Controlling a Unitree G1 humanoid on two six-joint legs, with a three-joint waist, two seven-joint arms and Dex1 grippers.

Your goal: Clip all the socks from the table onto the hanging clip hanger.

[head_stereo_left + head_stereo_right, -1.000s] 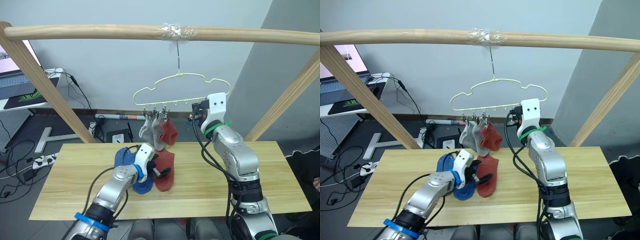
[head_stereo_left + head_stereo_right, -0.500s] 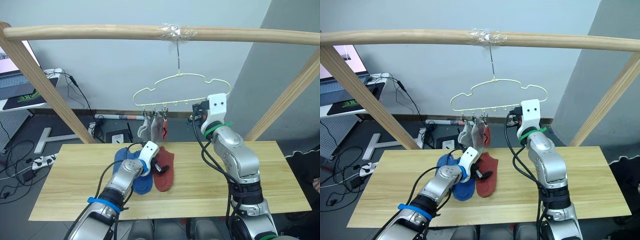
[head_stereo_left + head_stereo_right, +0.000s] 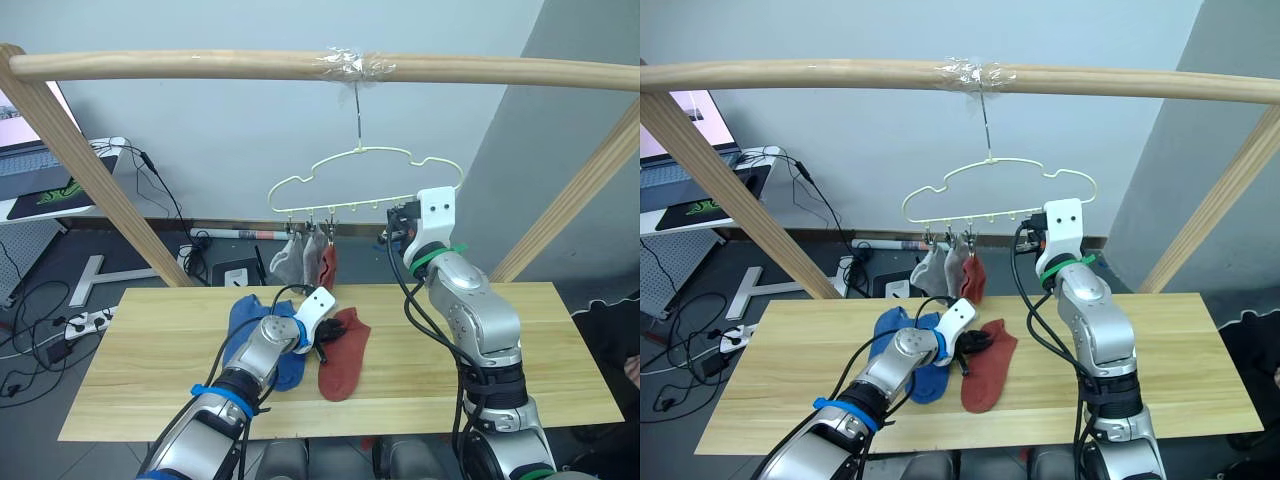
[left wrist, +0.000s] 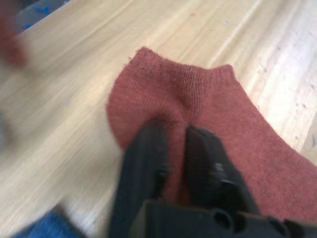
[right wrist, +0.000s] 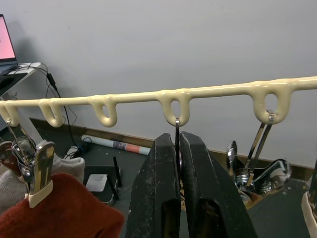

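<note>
On the table [image 3: 150, 370] a rust red sock [image 3: 345, 368] lies beside two blue socks [image 3: 248, 325]. My left gripper [image 3: 324, 345] is closing on the red sock's cuff end, the fabric bunched between the black fingers [image 4: 143, 158]. Above, the pale yellow-green clip hanger [image 3: 360, 165] hangs from the rail. Two grey socks [image 3: 290, 262] and one rust red sock [image 3: 327, 265] are clipped at its left end. My right gripper [image 5: 177, 141] is raised at the hanger's right part, shut on the thin wire of a free clip under a loop of the bar [image 5: 173, 101].
A round wooden rail [image 3: 200, 65] spans the top, with slanted wooden posts [image 3: 90, 170] at both sides. More free metal clips [image 5: 257, 171] hang by my right gripper. A laptop [image 3: 30, 160] and cables [image 3: 40, 320] lie behind the table on the left.
My left gripper is closing on the rust red sock, whose upper end has shifted to the right, so the sock now lies slanted. The right arm has not moved.
</note>
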